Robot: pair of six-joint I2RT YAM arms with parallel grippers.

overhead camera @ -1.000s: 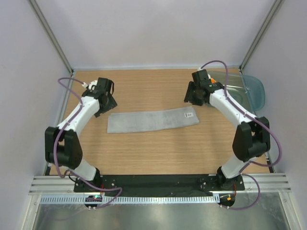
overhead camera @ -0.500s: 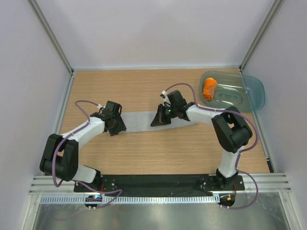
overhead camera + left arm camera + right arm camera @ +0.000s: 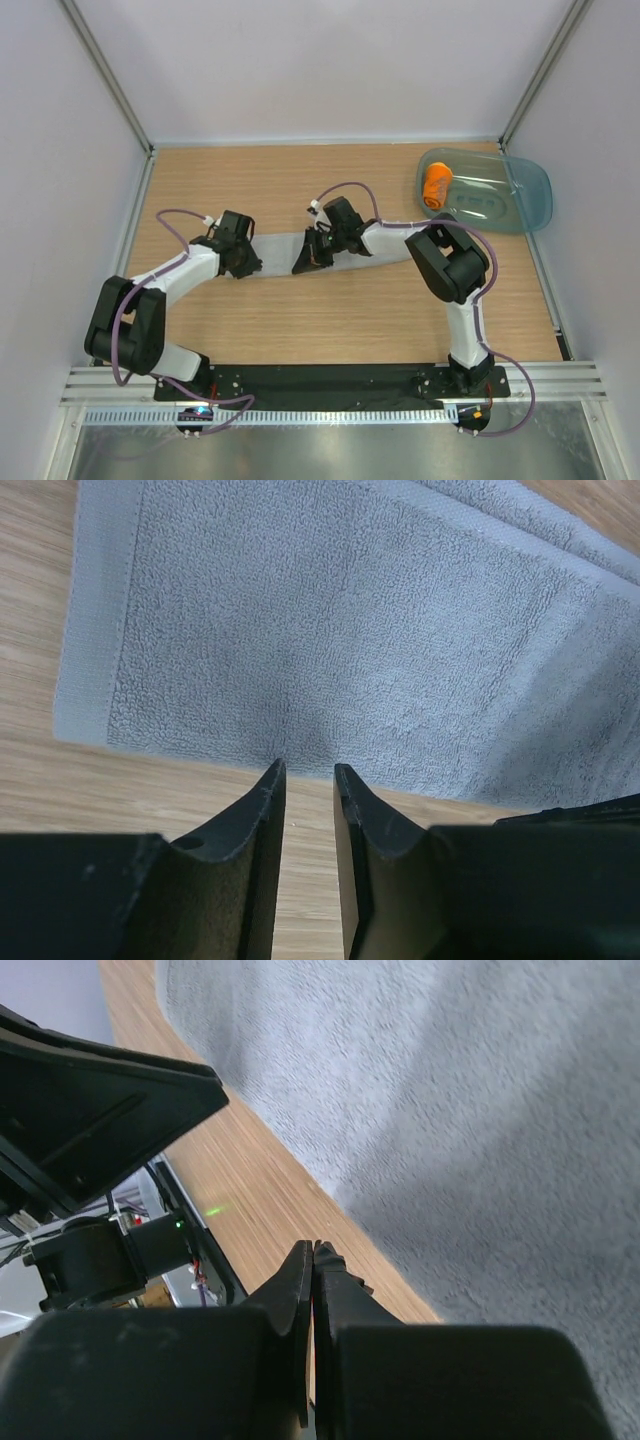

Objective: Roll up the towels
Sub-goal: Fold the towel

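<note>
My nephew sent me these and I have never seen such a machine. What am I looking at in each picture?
Two white robot arms are bolted to a wooden table. The wide picture looks down from above. The two close ones come from cameras on the wrists and show each arm's own black fingers. A grey towel lies flat on the table. The left gripper is at its near edge, fingers slightly apart. The right gripper is shut beside the towel, holding nothing that shows. An orange towel, already rolled, lies in a blue-green tub.
</note>
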